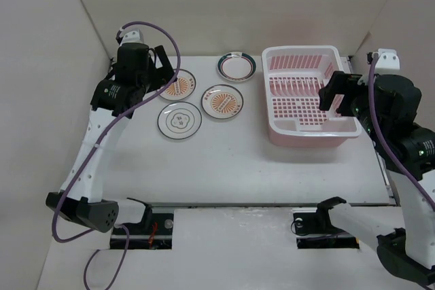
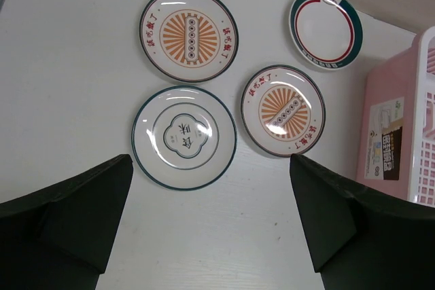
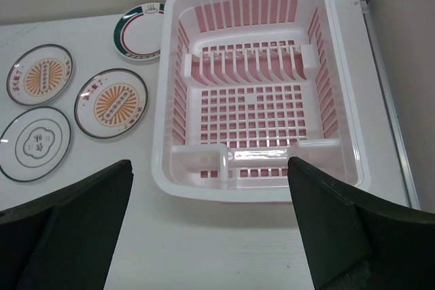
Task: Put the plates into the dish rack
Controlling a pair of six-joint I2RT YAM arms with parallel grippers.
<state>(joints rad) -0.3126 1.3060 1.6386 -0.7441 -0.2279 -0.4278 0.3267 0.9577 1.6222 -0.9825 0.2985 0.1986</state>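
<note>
Spread wide and holding nothing, the left gripper (image 2: 211, 168) hangs above the table (image 1: 224, 161) where four plates lie flat: the thin-ringed plate (image 2: 184, 137) nearest, the near orange-centred plate (image 2: 283, 111) just beside it, the far orange-centred plate (image 2: 189, 34) and the teal-rimmed plate (image 2: 326, 28) beyond. Equally spread and empty, the right gripper (image 3: 209, 164) hovers over the dish rack (image 3: 262, 110), which holds no plate yet. Taking the ringed plate first looks best: pinch its rim on the side away from its neighbours, tilt it upright, then slot it between the prongs (image 3: 251, 62).

Table (image 1: 238, 161): white, matte, evenly lit. Walls (image 1: 224, 5): plain off-white panels standing behind, left and right of the table.
</note>
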